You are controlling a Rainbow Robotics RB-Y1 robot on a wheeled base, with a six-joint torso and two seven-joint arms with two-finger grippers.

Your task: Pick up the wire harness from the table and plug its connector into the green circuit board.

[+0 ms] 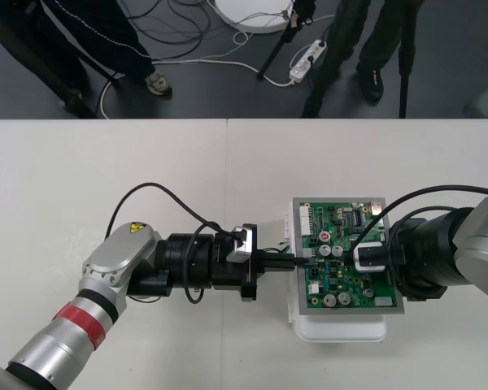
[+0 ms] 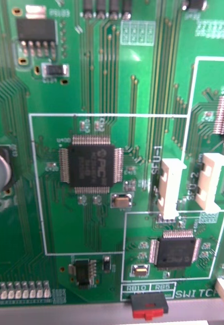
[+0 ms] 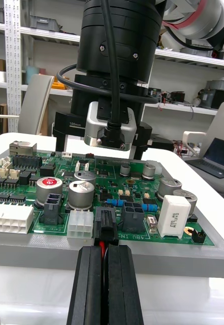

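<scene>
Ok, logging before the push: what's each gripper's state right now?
Left gripper: jaws shut on the harness, plug at the edge of the green circuit board.
Right gripper: over the board, jaws open.

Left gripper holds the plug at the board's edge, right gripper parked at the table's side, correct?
No. The left gripper holds the plug at the board's edge, but the right gripper stands over the board, not at the table's side, as the front view shows.
</scene>
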